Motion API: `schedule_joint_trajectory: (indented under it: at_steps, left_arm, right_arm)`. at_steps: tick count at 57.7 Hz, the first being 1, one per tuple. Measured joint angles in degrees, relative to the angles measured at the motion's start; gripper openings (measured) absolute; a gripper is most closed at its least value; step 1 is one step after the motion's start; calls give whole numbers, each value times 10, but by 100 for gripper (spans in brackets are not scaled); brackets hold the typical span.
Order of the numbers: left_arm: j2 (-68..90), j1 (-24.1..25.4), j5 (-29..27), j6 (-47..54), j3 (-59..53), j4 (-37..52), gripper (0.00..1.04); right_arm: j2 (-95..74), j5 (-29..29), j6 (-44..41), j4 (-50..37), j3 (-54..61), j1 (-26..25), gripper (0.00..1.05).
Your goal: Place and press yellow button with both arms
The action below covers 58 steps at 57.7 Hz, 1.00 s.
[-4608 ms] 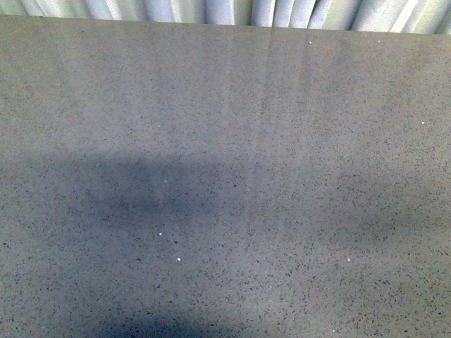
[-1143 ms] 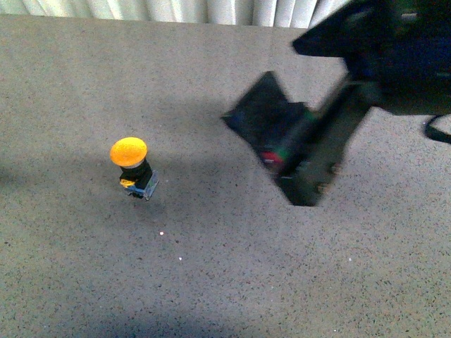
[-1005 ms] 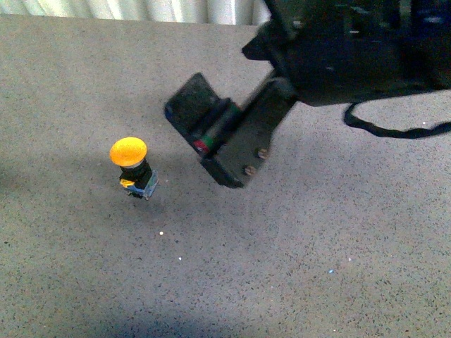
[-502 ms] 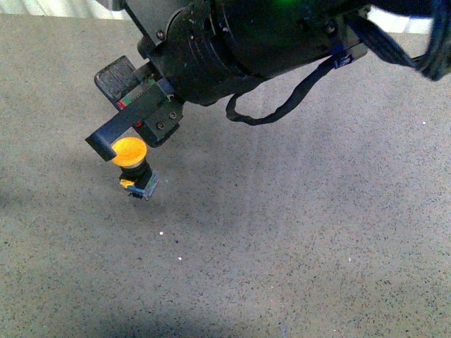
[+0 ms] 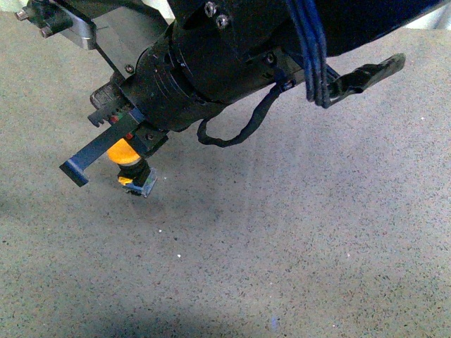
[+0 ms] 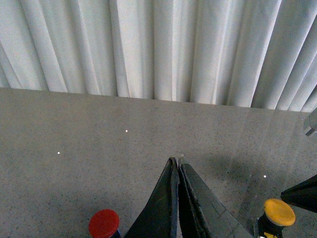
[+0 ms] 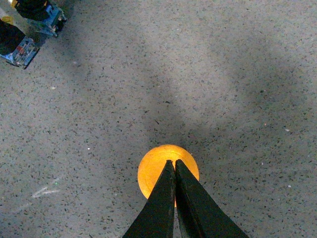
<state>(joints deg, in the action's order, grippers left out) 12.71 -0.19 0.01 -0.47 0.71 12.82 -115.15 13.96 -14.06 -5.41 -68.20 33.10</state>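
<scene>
Front view: see right gripper (image 5: 83,163) reaching in from upper right, low over the yellow button (image 5: 125,152) at left of centre. Read the button as placed: upright on the table (image 5: 317,232), blue-grey base down, orange cap partly hidden behind the finger. Cannot tell contact from this angle. Cannot pick out the left gripper here.

Left wrist view: find left gripper (image 6: 176,160) at bottom centre, fingers pressed flat together, holding nothing, pointing over bare table toward the curtain (image 6: 148,44). Spot the yellow button in the lower right corner, well off the finger line, with a dark tip of the right gripper just beside it at the right edge. Also note a red button (image 6: 104,223) at lower left, not this job's.

Right wrist view: see both fingers closed into 1 wedge, nothing gripped, tips overlapping the middle of the orange cap at bottom centre. Looks centred. Cannot tell touching from hovering. Note 2 blue-grey blocks (image 7: 22,47) cropped in the upper left corner.

Judging step: placing done, press with the right gripper at hand. Next move calls for a straight push down along the button axis, closed tips kept on the cap centre to avoid sliding off the dome or tipping the small base. See no sign of the left gripper coming across to the button, though the task wants both arms.
</scene>
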Motion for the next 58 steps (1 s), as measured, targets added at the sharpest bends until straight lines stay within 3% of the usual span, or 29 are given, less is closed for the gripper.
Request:
schedule_joint_trajectory:
  at_steps: [10, 17, 41, 58]
  left_arm:
    - [-29, 0, 0, 0, 0, -30, 1]
    - [-105, 0, 0, 0, 0, -122, 1]
    - [-118, 1, 0, 0, 0, -128, 1]
    - [-118, 1, 0, 0, 0, -128, 1]
  right_arm:
    - [-13, 0, 9, 7, -9, 2, 1]
    - [-21, 0, 10, 16, -10, 2, 1]
    - [-20, 8, 37, -16, 13, -6, 1]
    - [151, 17, 133, -94, 108, -81, 1]
